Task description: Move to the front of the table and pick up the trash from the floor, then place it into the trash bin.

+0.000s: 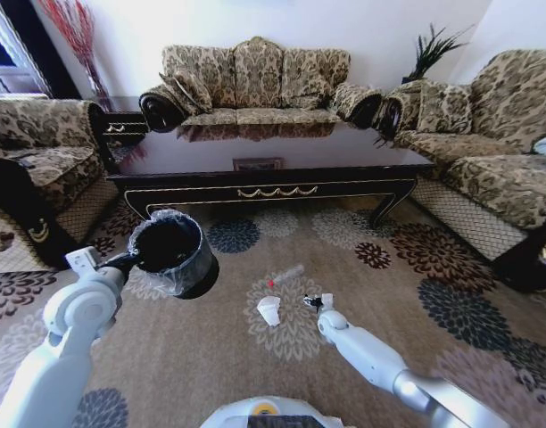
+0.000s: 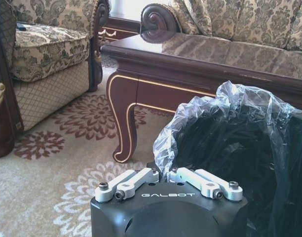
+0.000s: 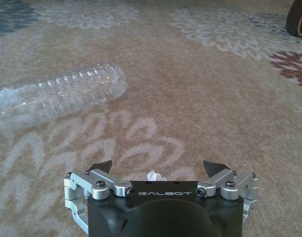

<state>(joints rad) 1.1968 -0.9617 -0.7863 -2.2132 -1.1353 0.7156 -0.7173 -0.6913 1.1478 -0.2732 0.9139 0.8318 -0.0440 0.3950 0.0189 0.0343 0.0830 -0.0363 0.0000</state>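
Observation:
My left gripper point(image 2: 163, 174) is shut on the rim of the trash bin point(image 1: 170, 250), a black bucket with a plastic liner point(image 2: 240, 143), and holds it off the floor point(image 1: 210, 357) at my left. The right gripper point(image 3: 158, 168) is open and hangs low over the carpet point(image 3: 200, 98); a small white crumpled bit point(image 3: 153, 175) shows just under it. In the head view that gripper point(image 1: 318, 303) is right of the crumpled white cup point(image 1: 269, 309). The clear tube point(image 1: 286, 275) with a red end lies a little farther off, and it appears ribbed point(image 3: 62, 94) in the right wrist view. The dark table point(image 1: 273, 183) stands ahead.
Patterned sofas surround the table: one behind it point(image 1: 255, 80), one at the left point(image 1: 41, 169), one at the right point(image 1: 496, 152). The table's curved leg point(image 2: 126, 128) is near the bin. Open carpet lies between me and the table.

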